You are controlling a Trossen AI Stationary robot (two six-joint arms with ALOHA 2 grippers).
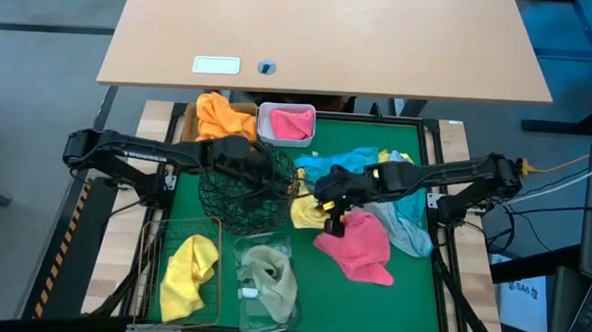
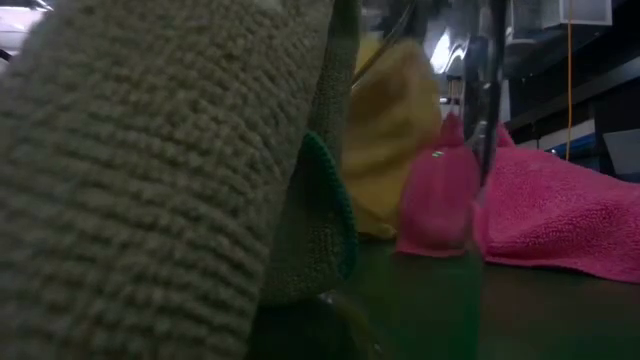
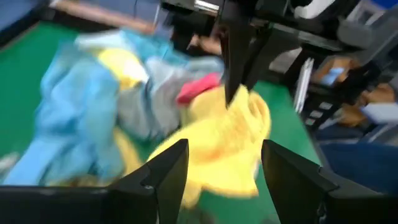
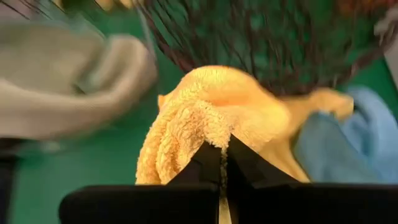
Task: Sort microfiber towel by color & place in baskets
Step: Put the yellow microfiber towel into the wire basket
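Observation:
My right gripper (image 4: 222, 152) is shut on a yellow towel (image 4: 211, 112) just right of the round black wire-mesh bowl (image 1: 240, 199). My left gripper (image 3: 227, 168) hovers open above that bowl, facing the yellow towel (image 3: 217, 143), with nothing between its fingers. A pink towel (image 1: 358, 247) lies flat on the green mat, and light blue towels (image 1: 341, 163) lie heaped behind it. Orange towels fill the tan box (image 1: 223, 118). A pink one sits in the white tub (image 1: 288, 124), a yellow one in the wire basket (image 1: 186, 271), and an olive one in the clear tub (image 1: 268, 280). My right gripper pinches a bunched-up fold at the top of the yellow towel (image 4: 219, 134) between its two fingers (image 3: 239, 68). The fingers come from above, slanting down toward the bowl. The towel hangs slack below them. Whether its lower end (image 2: 378, 225) is clear of the mat, I cannot tell.
The baskets line the mat's left and far sides. The wooden desk (image 1: 322, 37) stands beyond the far edge. Open green mat (image 1: 411, 291) shows at the near right corner. In the low view the olive towel (image 2: 130, 180) blocks the left half.

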